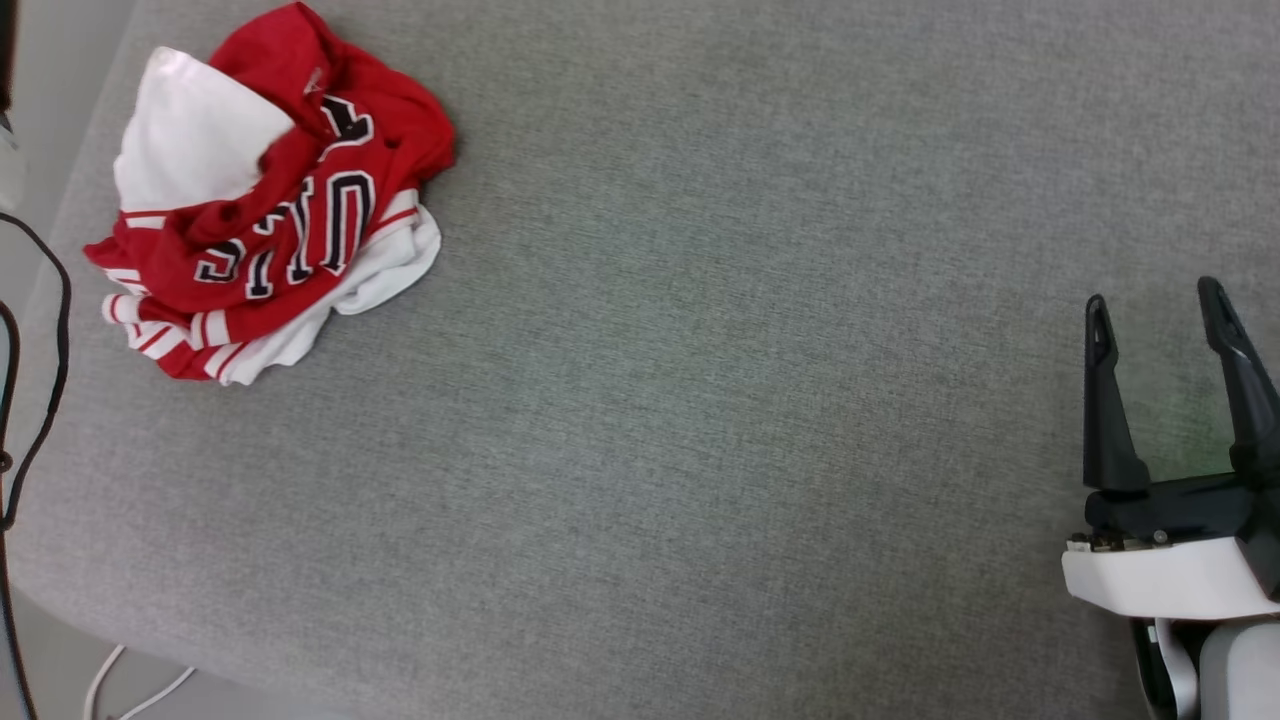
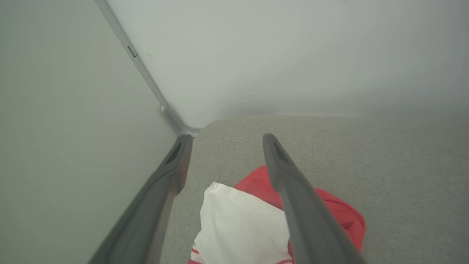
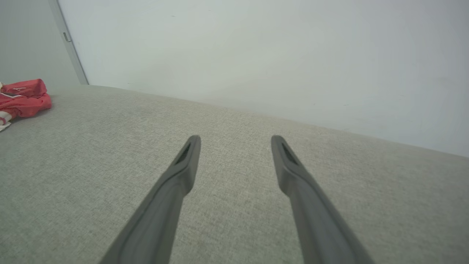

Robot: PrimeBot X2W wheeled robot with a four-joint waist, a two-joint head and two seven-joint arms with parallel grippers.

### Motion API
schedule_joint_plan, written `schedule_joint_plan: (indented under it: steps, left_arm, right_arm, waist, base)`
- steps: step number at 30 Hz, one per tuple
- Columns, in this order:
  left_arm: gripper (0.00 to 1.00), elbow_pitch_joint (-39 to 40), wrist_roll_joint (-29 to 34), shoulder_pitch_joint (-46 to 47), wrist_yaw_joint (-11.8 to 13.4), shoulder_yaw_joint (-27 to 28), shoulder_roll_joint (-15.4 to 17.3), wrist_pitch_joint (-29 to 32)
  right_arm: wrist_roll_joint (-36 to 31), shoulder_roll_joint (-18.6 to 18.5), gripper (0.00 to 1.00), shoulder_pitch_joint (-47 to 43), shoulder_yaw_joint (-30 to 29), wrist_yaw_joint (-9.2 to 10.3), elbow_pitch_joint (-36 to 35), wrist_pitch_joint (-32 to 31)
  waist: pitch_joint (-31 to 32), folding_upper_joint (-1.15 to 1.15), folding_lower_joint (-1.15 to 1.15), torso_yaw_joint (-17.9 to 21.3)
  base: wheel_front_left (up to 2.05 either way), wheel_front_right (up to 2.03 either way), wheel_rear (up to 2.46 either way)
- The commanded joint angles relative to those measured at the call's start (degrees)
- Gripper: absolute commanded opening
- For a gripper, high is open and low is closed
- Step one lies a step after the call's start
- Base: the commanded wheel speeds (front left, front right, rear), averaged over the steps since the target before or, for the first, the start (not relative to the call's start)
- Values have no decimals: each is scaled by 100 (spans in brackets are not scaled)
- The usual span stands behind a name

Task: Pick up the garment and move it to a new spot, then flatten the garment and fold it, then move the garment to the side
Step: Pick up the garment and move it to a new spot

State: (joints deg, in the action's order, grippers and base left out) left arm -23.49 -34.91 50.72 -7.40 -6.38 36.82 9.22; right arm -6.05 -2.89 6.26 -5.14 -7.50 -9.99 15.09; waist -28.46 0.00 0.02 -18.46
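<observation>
The garment (image 1: 270, 200), a red jersey with white sleeve panels, striped trim and dark outlined letters, lies crumpled in a heap at the far left corner of the grey surface (image 1: 700, 350). In the left wrist view my left gripper (image 2: 225, 141) hangs open above the garment (image 2: 238, 227), its white panel lying between the two fingers and below them. My right gripper (image 1: 1155, 300) stands open at the lower right, far from the heap, nothing between its fingers. The right wrist view shows my right gripper (image 3: 236, 141) over bare fabric, with the garment (image 3: 23, 97) far off at the left edge.
Dark cables (image 1: 40, 380) hang along the left edge of the surface, and a white cable (image 1: 120, 690) lies on the floor below. Pale walls (image 2: 274, 55) meet in a corner just behind the garment.
</observation>
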Motion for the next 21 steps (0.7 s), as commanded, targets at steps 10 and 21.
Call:
schedule_joint_plan:
  steps: [10,21]
  left_arm:
    - [100,-24,-1726,391,3,-1549,754,2460]
    - [100,-739,-2142,240,3,-2521,673,3603]
  right_arm:
    - [-58,-84,100,235,-61,2,-103,12]
    - [-85,-91,100,345,-37,2,-125,12]
  waist:
    - [-374,0,-2,276]
    - [-748,0,-2,574]
  base:
    - [0,0,0]
    - [0,0,0]
